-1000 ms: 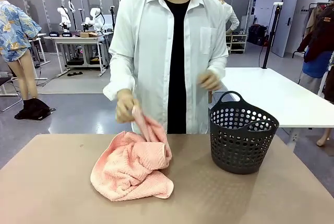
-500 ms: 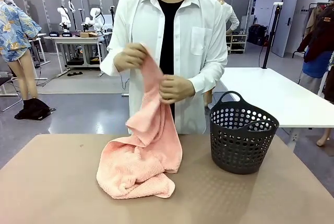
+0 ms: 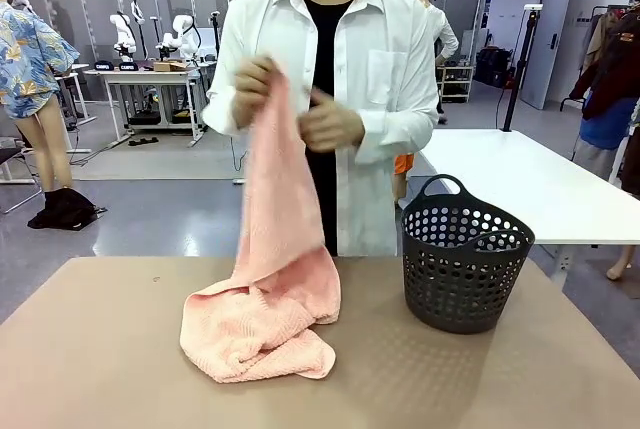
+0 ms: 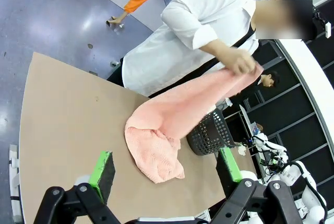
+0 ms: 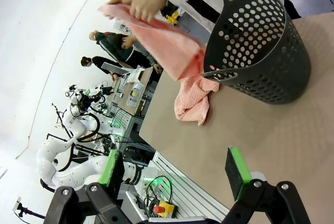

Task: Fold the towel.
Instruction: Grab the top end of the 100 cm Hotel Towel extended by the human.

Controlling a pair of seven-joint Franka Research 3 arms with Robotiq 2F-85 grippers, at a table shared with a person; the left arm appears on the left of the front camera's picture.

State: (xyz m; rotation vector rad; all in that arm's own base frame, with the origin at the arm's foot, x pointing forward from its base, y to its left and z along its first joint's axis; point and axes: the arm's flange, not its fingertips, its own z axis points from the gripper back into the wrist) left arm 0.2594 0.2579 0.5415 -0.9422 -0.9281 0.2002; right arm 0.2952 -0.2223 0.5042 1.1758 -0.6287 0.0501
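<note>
The towel is half up and half down. The person at the far edge of the desk holds its top end at chest height, the higher hand pinching the cloth and the lower hand just beside it. From there a narrow, gathered length hangs down. The rest lies in a crumpled heap near the middle of the desk, a little toward the left edge. A dark perforated laundry basket stands toward the right edge, near the heap but not touching it.

The left pincer has its green pads spread wide with nothing between them, and it looks across the desk at the heap. The right pincer is likewise spread and empty, facing the basket and the towel beyond it.

The fold itself seems not yet begun, as the cloth is not laid flat or squared. The main risk, as I judge it, is that beyond a corner and edge showing at its near right, the heap is crumpled. A pincer closing there would likely take several layers at once and drag a twisted bundle instead of a clean edge. The hanging length is bunched, so spreading it unevenly could leave a twist that spoils any fold. If it swings toward the right edge, the cloth could catch on the basket rim or handle. An arm reaching in while the person's hands work the towel could also meet fingers, not cloth.
</note>
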